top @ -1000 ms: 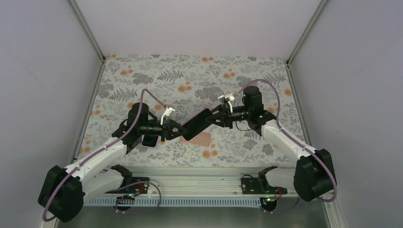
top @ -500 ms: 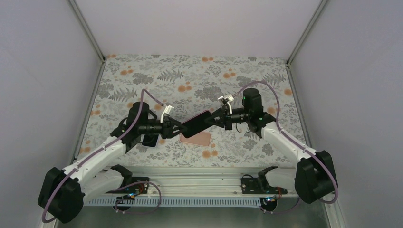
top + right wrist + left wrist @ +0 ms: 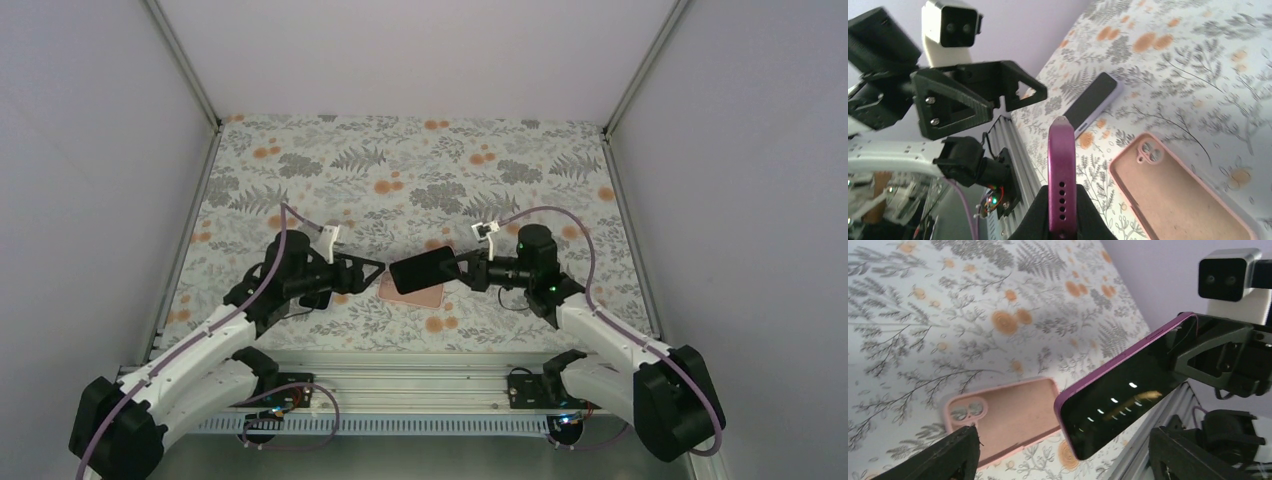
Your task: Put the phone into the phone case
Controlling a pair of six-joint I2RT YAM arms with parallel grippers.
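The phone (image 3: pixel 420 268), dark-screened with a purple rim, hangs in the air by one end, with my right gripper (image 3: pixel 462 268) shut on it. In the right wrist view its purple edge (image 3: pixel 1061 165) stands between the closed fingers of the gripper (image 3: pixel 1061 202). The pink phone case (image 3: pixel 428 294) lies open side up on the floral mat, just under the phone, with its camera cutout toward the left (image 3: pixel 965 410). My left gripper (image 3: pixel 374 267) stands open a little left of the phone's free end (image 3: pixel 1073 412), touching nothing.
A second dark phone (image 3: pixel 318 297) with a pale lilac edge (image 3: pixel 1095 102) lies flat on the mat under the left arm. The metal rail (image 3: pixel 420 385) runs along the near edge. Grey walls close in the floral mat on three sides.
The left gripper opened, let go of the phone and drew back left. The right gripper closed on the phone's other end and carried it nearer and lower, over the case.
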